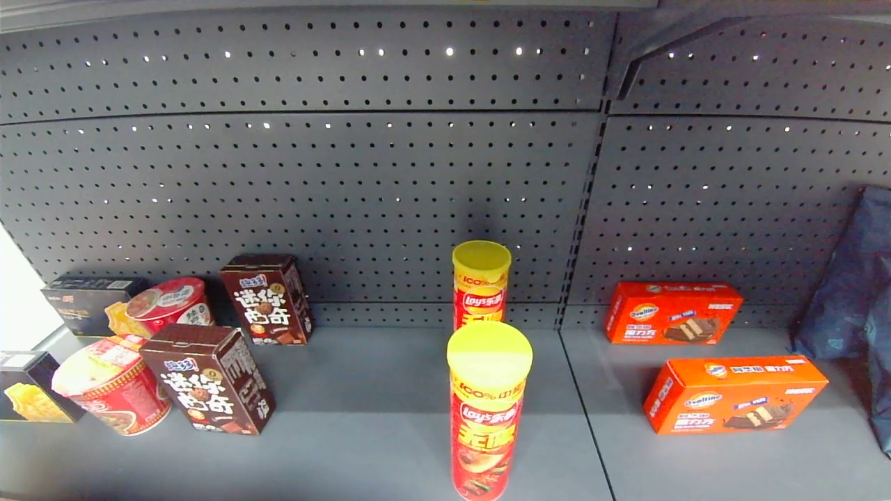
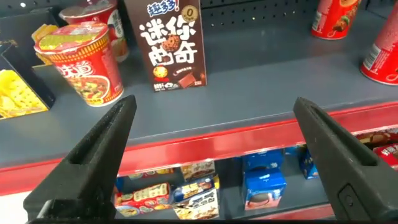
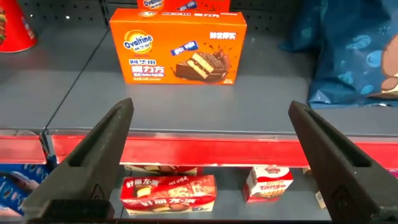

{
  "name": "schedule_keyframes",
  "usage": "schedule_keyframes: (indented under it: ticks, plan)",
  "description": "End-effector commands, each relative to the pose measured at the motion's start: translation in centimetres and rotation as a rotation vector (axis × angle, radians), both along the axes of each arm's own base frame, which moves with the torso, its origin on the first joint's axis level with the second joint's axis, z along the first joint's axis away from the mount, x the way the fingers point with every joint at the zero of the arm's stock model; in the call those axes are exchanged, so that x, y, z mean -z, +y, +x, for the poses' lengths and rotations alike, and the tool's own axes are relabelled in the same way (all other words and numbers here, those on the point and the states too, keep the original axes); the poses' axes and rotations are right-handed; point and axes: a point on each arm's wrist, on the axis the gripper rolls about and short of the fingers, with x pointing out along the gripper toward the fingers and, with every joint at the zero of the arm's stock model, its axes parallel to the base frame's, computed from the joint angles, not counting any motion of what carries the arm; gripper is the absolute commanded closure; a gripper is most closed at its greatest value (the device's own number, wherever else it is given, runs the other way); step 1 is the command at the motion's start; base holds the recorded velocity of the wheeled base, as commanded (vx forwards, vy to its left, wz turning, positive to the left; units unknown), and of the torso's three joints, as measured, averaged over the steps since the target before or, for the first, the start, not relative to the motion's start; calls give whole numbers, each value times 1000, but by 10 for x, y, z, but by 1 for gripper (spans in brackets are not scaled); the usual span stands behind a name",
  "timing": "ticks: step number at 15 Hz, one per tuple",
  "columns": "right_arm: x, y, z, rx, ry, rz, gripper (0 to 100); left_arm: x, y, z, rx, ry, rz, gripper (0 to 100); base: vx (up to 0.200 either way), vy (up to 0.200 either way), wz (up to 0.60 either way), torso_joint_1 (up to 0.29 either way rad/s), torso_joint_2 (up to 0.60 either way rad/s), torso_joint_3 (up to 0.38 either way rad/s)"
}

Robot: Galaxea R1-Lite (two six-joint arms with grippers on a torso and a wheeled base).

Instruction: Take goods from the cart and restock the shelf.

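The shelf (image 1: 390, 417) is a grey deck with a perforated back panel (image 1: 348, 174) and a red strip along its front edge (image 2: 217, 140).

At the middle stand two upright chip cans with yellow lids and red-and-yellow labels, the near can (image 1: 487, 410) directly in front of the far can (image 1: 480, 282), well apart.

To the right lie two flat orange boxes printed with a chocolate wafer picture, the front orange box (image 1: 738, 393) and the rear orange box (image 1: 672, 312). A dark blue bag (image 1: 853, 278) leans against the back panel at the right end.

To the left stand two brown boxes with large white characters and cookie pictures, one forward (image 1: 209, 379) and one behind (image 1: 268, 298). Beside each stands an upright red noodle cup, front (image 1: 111, 393) and rear (image 1: 170, 303). Two black boxes, front (image 1: 28, 396) and rear (image 1: 87, 299), sit at the far left.

The left gripper (image 2: 214, 104) is in front of the shelf edge, facing the forward brown box, its jaws wide apart and holding nothing. The right gripper (image 3: 209, 107) faces the front orange box, its jaws likewise spread with nothing between them. Below the red strip, more packaged goods (image 3: 168, 193) sit on a lower shelf.
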Motion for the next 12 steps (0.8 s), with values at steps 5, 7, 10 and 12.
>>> schedule_keyframes:
  ticks: [5,7,10,12]
  plan:
    - [0,0,0,6,4,3,0,0,0,1,-5,5,2,0,0,0,0,0,0,0]
    - [0,0,0,15,5,3,0,1,1,1,-29,5,10,0,0,0,0,0,0,0]
    - [0,-2,0,102,5,-1,0,0,4,1,-176,0,8,0,0,0,0,0,0,0]
    - [0,-2,0,107,4,0,0,1,4,1,-177,1,19,0,0,0,0,0,0,0]
